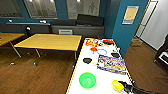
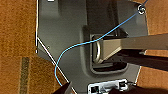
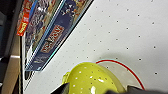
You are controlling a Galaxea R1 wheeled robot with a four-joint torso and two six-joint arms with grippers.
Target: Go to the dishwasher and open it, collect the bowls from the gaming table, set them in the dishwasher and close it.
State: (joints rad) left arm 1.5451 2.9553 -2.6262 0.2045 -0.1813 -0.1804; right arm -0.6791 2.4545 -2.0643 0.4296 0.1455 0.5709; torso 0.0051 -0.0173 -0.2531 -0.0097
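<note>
The robot stands at the near end of the gaming table (image 1: 75,75), so the step in hand is collecting the bowls. The green bowl (image 1: 87,80) sits open side up on the white top, toward the table's left edge. The yellow bowl (image 1: 117,85) lies to its right, near the table's right edge, and the right gripper (image 1: 126,87) reaches in from the lower right corner of the head view, right against that bowl's rim. In the right wrist view the yellow bowl (image 3: 92,80) looms large and close, with dark finger tips flanking it on both sides and a thin red ring (image 3: 122,68) on the tabletop just behind it. The fingers look spread around the bowl, but whether they already pinch it cannot be told from these pictures.

Further up the table lie a game box (image 1: 111,64), a black disc (image 1: 87,60) and other colourful pieces. The dishwasher is not in sight here.

The left arm hangs over the wooden floor (image 2: 15,30) beside the robot's grey base; the state of its fingers cannot be told.

Next, the right gripper probably needs a firm hold on the yellow bowl's thin wall before lifting; light smooth plastic may slip or skid away if nudged.
</note>
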